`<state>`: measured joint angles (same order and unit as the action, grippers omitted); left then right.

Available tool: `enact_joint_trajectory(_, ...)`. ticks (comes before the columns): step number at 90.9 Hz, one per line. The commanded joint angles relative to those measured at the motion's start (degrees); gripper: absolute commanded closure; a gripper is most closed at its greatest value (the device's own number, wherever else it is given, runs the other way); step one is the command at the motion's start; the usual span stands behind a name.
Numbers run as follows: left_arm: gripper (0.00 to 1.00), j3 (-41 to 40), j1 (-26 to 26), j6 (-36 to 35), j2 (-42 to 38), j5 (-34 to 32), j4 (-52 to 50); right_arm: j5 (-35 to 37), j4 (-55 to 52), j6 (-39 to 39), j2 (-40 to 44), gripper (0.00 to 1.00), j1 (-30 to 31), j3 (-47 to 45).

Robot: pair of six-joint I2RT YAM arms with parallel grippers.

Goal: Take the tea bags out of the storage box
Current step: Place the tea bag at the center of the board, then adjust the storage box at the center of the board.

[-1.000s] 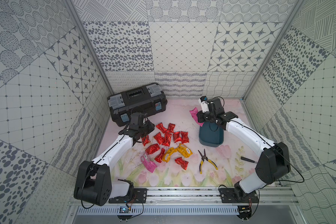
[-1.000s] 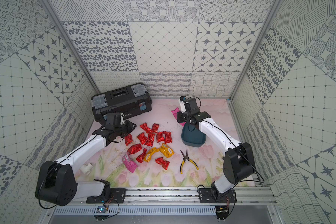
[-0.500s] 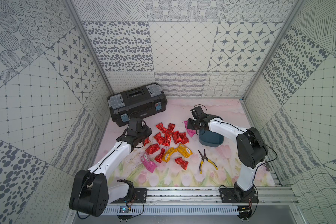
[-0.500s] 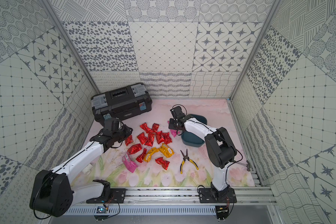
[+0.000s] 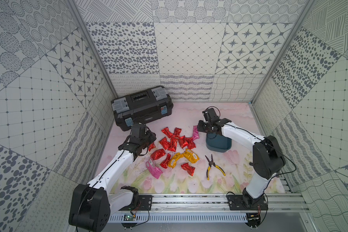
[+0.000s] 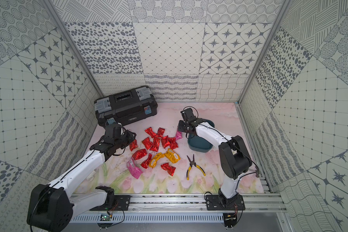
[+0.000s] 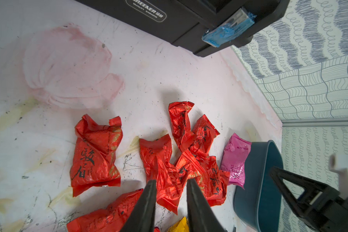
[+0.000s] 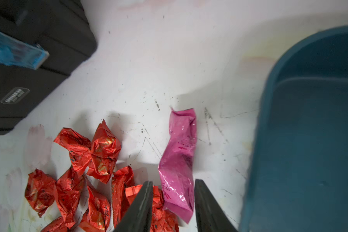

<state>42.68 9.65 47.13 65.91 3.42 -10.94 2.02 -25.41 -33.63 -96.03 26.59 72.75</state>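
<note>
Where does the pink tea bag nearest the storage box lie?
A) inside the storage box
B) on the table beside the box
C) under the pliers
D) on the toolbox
B: the pink tea bag lies on the table, just outside the storage box wall.

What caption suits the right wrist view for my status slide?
Right gripper, jaws apart, over a pink tea bag on the mat, between red tea bags and the blue-grey storage box.

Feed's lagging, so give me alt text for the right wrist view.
A pink tea bag lies on the table just beyond the open right gripper. Red tea bags cluster on one side of it, the blue box on the other.
</note>
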Motion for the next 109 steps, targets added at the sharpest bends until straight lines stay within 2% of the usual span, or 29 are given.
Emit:
enact_joint_trajectory(1, 0.69, -0.41, -0.08, -3.36, -1.87, 4.01, 0.85, 2.19, -0.66, 3.34, 9.22, 0.56, -7.63, -4.59)
enact_joint_trajectory(12, 0.69, -1.22, -0.11, -3.88, -2.99, 4.96, 1.12, 4.75, -1.74, 6.28, 13.80, 0.47, -14.93, -10.83)
enact_joint_trajectory(22, 0.68, -1.91, -0.14, -3.37, -3.31, 5.90, 1.27, 4.28, -2.16, 8.49, 13.15, 0.44, -20.31, -14.18)
enact_joint_trajectory(41, 0.68, -3.21, -0.09, -2.23, -3.18, 6.02, 1.48, 0.44, -2.10, 10.46, 6.95, 0.45, -22.44, -15.53)
enact_joint_trajectory(56, 0.68, -2.68, -0.16, -1.40, -2.92, 5.98, 1.49, -0.49, -0.70, 10.75, 2.30, 0.56, -22.52, -15.48)
enact_joint_trajectory(82, 0.69, -1.89, -0.15, -1.65, -2.18, 4.08, 0.49, -0.18, 2.20, 12.80, 3.91, 0.93, -22.41, -16.76)
enact_joint_trajectory(93, 0.69, -1.83, -0.13, -1.62, -1.59, 3.63, 0.48, 1.16, 3.31, 14.06, 6.80, 1.00, -22.07, -18.09)
enact_joint_trajectory(109, 0.69, -1.32, -0.16, -1.71, -1.47, 3.07, 0.19, 5.99, 9.77, 17.30, 15.19, 1.00, -18.89, -22.38)
